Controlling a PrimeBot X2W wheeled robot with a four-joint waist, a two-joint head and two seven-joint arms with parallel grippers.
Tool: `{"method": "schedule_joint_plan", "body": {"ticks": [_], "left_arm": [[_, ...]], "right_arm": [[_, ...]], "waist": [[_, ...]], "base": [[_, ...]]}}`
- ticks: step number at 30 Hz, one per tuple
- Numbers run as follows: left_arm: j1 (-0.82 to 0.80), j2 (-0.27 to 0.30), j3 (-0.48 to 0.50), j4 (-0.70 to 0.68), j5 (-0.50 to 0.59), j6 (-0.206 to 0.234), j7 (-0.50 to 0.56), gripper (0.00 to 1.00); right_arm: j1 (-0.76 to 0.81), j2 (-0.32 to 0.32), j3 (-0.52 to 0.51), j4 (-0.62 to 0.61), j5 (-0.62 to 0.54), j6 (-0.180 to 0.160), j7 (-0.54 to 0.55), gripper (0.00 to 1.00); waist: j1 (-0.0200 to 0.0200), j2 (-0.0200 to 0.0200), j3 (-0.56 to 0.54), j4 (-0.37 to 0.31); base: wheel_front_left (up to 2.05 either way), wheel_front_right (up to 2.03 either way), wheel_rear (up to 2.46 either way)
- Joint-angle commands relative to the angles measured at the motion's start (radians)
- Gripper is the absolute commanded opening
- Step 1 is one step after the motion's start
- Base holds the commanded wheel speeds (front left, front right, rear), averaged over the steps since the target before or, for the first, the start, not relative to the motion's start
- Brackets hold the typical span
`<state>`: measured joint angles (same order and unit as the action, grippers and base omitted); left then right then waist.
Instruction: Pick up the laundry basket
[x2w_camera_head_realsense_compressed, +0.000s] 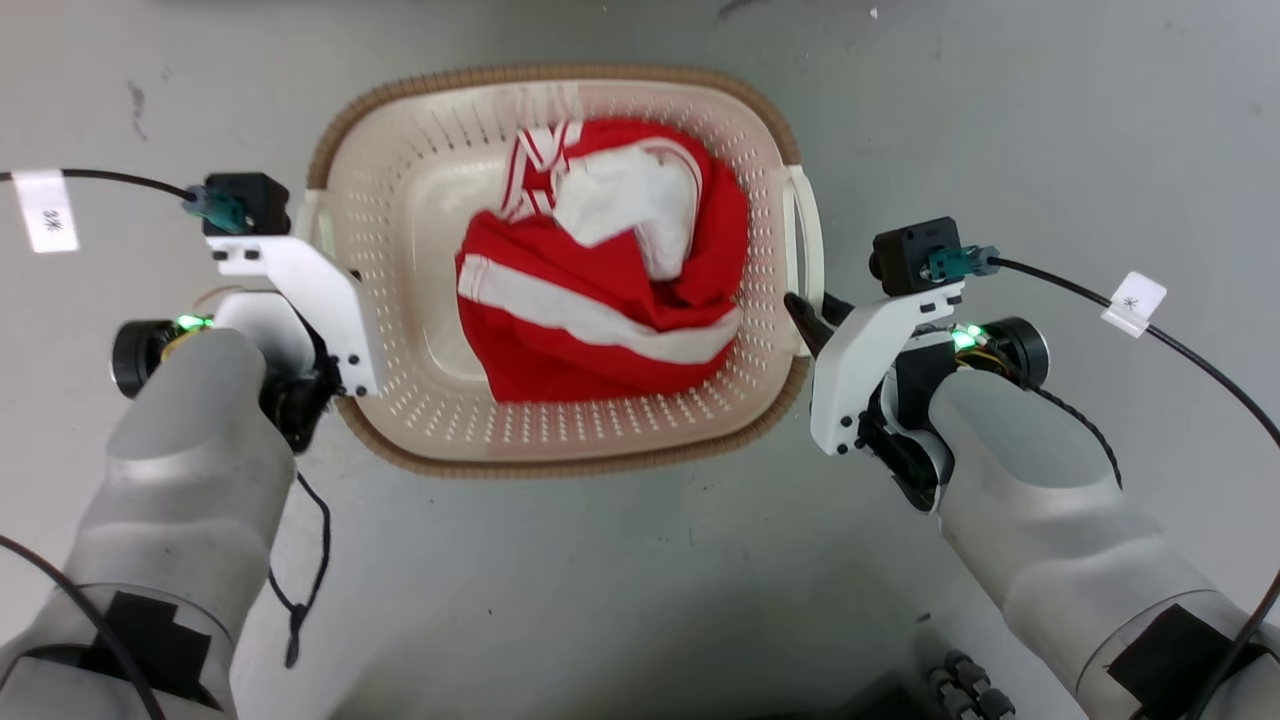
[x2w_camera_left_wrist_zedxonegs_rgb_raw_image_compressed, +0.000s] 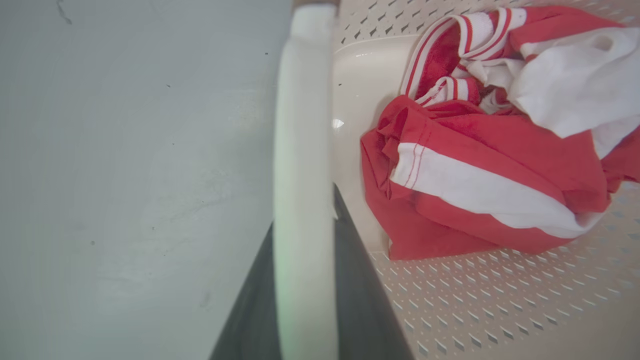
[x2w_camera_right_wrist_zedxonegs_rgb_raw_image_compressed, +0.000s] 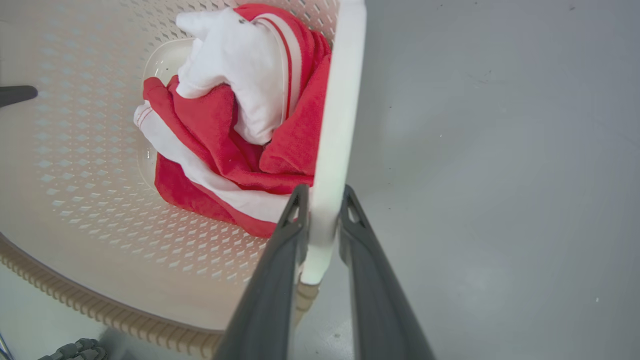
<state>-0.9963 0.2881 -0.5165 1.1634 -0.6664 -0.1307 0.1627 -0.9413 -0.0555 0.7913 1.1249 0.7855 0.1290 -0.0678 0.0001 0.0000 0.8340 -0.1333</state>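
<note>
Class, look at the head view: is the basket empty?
No, a crumpled red and white cloth lies inside the basket.

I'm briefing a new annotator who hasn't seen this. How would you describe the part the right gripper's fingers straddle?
Against the grey floor, find the cream perforated laundry basket holding red-and-white clothing. Its right handle is a smooth white loop beside the brown woven-look rim. It lies between the fingers of the right gripper.
</note>
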Motion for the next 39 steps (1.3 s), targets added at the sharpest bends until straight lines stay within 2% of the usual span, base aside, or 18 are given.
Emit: {"method": "schedule_joint_plan", "body": {"ticks": [1, 12, 21, 39], "left_arm": [[0.008, -0.023, -0.011, -0.008, -0.012, 0.000, 0.012, 0.00], [0.049, -0.097, -0.071, -0.007, -0.110, -0.006, 0.119, 0.00], [0.123, -0.146, -0.119, -0.001, -0.204, -0.008, 0.218, 0.00], [0.212, -0.168, -0.166, 0.024, -0.328, -0.009, 0.360, 0.00]], "right_arm": [[-0.003, 0.010, 0.017, 0.000, 0.011, 0.003, 0.011, 0.00], [0.010, 0.009, 0.076, 0.037, 0.098, 0.008, 0.143, 0.00], [0.054, -0.006, 0.111, 0.057, 0.183, 0.008, 0.302, 0.00], [0.110, -0.005, 0.113, 0.119, 0.288, 0.008, 0.548, 0.00]], "waist": [[-0.0001, 0.0000, -0.023, 0.007], [-0.0001, 0.0000, -0.177, 0.034], [-0.0001, 0.0000, -0.367, 0.057], [-0.0001, 0.0000, -0.634, 0.077]], "base": [[0.00, 0.00, 0.00], [0.00, 0.00, 0.00], [0.00, 0.00, 0.00], [0.00, 0.00, 0.00]]}}
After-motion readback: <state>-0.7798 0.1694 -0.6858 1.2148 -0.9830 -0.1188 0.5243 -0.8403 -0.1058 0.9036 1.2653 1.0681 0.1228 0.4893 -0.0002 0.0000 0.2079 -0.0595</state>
